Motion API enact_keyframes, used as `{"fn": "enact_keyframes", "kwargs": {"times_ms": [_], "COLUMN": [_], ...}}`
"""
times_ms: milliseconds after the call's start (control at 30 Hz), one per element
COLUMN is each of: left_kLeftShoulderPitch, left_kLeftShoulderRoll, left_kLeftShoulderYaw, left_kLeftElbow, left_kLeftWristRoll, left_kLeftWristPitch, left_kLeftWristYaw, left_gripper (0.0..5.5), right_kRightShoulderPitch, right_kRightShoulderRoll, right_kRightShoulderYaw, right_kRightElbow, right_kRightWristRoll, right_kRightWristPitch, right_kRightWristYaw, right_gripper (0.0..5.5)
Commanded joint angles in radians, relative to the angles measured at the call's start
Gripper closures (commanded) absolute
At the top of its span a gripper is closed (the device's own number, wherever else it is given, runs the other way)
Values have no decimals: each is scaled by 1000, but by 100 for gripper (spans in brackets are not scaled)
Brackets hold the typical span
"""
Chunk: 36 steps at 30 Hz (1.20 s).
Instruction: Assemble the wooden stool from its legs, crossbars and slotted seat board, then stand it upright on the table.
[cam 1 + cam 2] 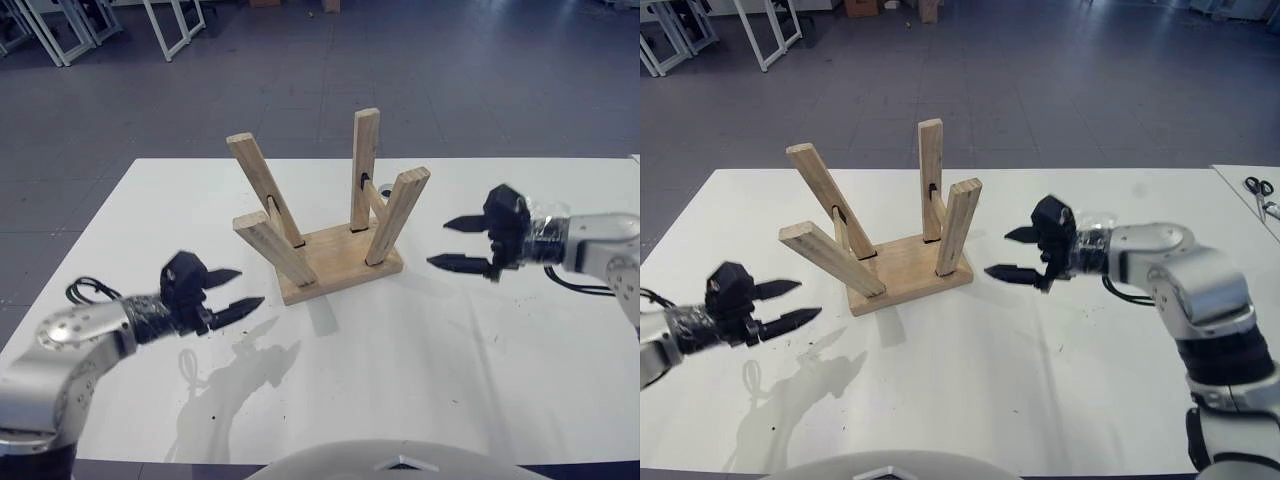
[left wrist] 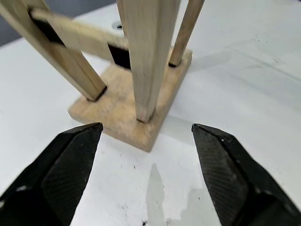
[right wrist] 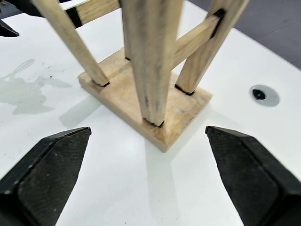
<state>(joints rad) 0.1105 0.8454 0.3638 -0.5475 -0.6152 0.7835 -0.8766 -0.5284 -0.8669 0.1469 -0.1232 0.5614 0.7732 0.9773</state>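
The wooden stool [image 1: 330, 225] rests upside down on the white table [image 1: 450, 380], its seat board [image 1: 345, 262] flat on the surface. Several legs [image 1: 265, 190] splay upward from the board's slots, joined by crossbars [image 2: 77, 37]. My left gripper [image 1: 232, 293] hovers open to the stool's left, a short way from the board's front corner. To the stool's right my right gripper [image 1: 455, 243] is open too, higher than the board and apart from it. Neither holds anything. Both wrist views look at the stool between their open fingers.
A black cable [image 1: 85, 292] hangs from my left arm. A small round hole [image 3: 262, 94] marks the tabletop beyond the stool. Scissors [image 1: 1260, 190] lie on a second table at the far right. Metal frames [image 1: 170, 25] stand on the floor behind.
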Motion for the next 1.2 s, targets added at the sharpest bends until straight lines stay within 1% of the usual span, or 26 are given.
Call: {"fn": "enact_keyframes", "kwargs": {"times_ms": [33,133,333,367,433,600,667,733,767,833,900,967,1000,1067,1100,1133,1167,1200], "left_kLeftShoulderPitch": [-147,-200,-294,-306,-326,-349,-350,-333,-306,-270,-278,-338,-377,-485,-554,-603,-651,-705], "left_kLeftShoulderRoll": [32,26,20,21,23,24,27,54,85,157,205,210,194,108,51,11,-24,-55], "left_kLeftShoulderYaw": [-44,-63,-156,-170,-193,-199,-202,-193,-173,-102,-58,-85,-122,-208,-254,-290,-318,-344], "left_kLeftElbow": [37,48,141,159,193,259,258,231,199,147,159,244,309,491,602,680,758,844], "left_kLeftWristRoll": [-45,-92,-57,-54,-54,-99,-157,-259,-328,-574,-774,-822,-795,-708,-643,-591,-531,-466], "left_kLeftWristPitch": [13,26,-20,-29,-47,-69,-39,43,97,267,387,452,472,495,487,472,442,401], "left_kLeftWristYaw": [-17,-26,-36,-47,-78,-187,-254,-326,-370,-418,-406,-371,-353,-277,-235,-220,-209,-209], "left_gripper": [187,187,187,182,220,303,333,361,370,381,381,381,381,381,359,349,327,318], "right_kRightShoulderPitch": [-146,-220,-301,-304,-293,-228,-174,-118,-99,-78,-116,-167,-188,-228,-241,-249,-254,-258], "right_kRightShoulderRoll": [77,130,235,251,267,238,200,155,142,103,60,82,112,196,229,252,265,272], "right_kRightShoulderYaw": [57,78,63,60,59,35,1,-46,-88,-190,-208,-203,-202,-209,-197,-186,-156,-132], "right_kRightElbow": [168,252,321,327,323,213,88,-54,-106,-164,-93,48,136,317,387,437,481,529], "right_kRightWristRoll": [-79,-109,-89,-79,-61,32,152,308,407,659,844,879,855,753,695,647,587,528], "right_kRightWristPitch": [-96,-127,-105,-91,-60,81,235,412,513,733,830,841,841,838,809,781,736,690], "right_kRightWristYaw": [83,136,190,199,221,282,301,307,298,269,212,120,60,-70,-116,-142,-143,-134], "right_gripper": [90,90,90,108,148,247,283,317,327,340,340,340,340,340,320,307,283,270]}}
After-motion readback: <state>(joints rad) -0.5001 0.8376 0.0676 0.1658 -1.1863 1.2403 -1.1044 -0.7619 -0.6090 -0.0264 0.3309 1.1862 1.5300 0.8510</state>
